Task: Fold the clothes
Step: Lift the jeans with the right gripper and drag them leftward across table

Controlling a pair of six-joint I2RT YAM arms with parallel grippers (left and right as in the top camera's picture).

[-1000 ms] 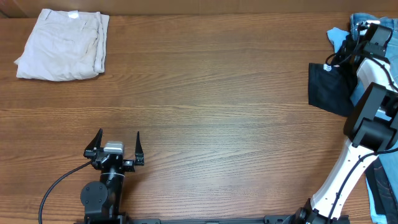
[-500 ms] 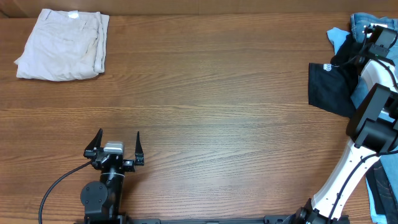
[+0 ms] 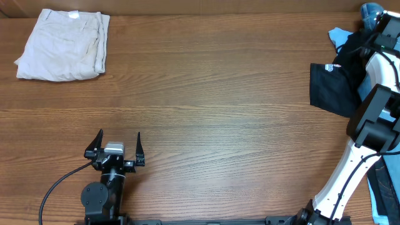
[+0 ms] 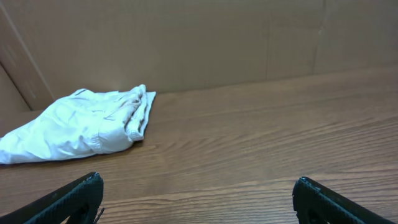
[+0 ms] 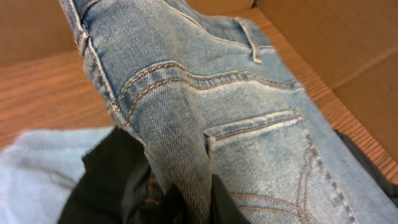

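Appears to be the pick-up step, with right gripper (image 5: 194, 205) clenched on a ridge of the jeans (image 5: 249, 124) at the table's (image 3: 219, 94) far right corner and left gripper (image 3: 119, 145) released, idle — next, lift clear of black tee (image 3: 331, 87) and carry to mid-table.

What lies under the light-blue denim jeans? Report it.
A black cloth garment and a pale-blue cloth garment peek out beneath the light-blue denim jeans; how far they run under the denim is hidden.

Wooden table (image 3: 206, 125), folded beige trousers (image 3: 62, 44) in its far-left corner. A black tee (image 3: 328, 87) and pale-blue garment (image 3: 340, 36) at the right edge.
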